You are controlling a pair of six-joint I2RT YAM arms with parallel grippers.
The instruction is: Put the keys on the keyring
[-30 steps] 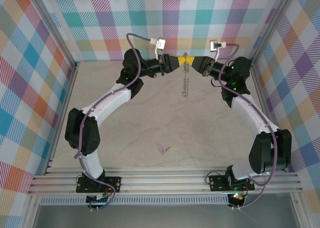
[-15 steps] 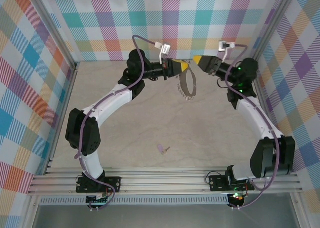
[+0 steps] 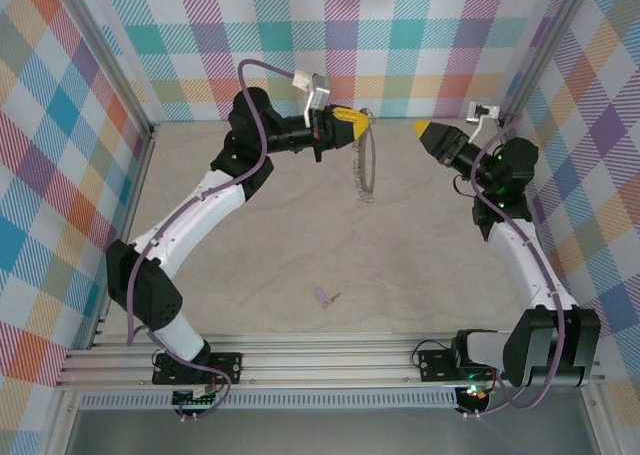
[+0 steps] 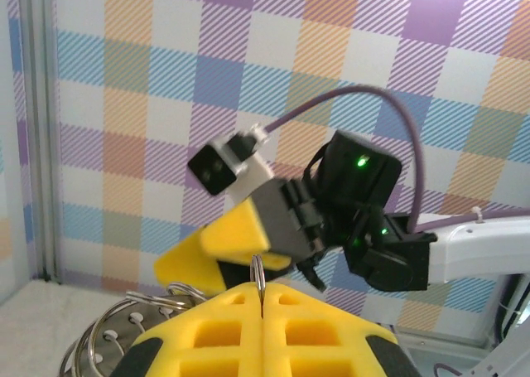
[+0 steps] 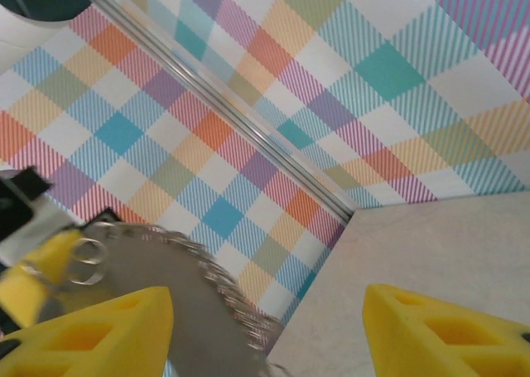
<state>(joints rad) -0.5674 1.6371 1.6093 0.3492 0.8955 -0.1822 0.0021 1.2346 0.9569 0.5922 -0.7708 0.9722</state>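
Pulled back rightward, your right fingers [image 3: 428,131] now stand apart; your left fingers [image 3: 345,115] alone clamp the large thin grey metal keyring [image 3: 366,170].

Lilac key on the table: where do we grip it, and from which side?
Probably the lilac head, from straight above with the open right gripper. The key lies flat on the table, so only a top-down pinch across the head's edges fits; the head is its widest part, and the grey blade pointing right is thinner.
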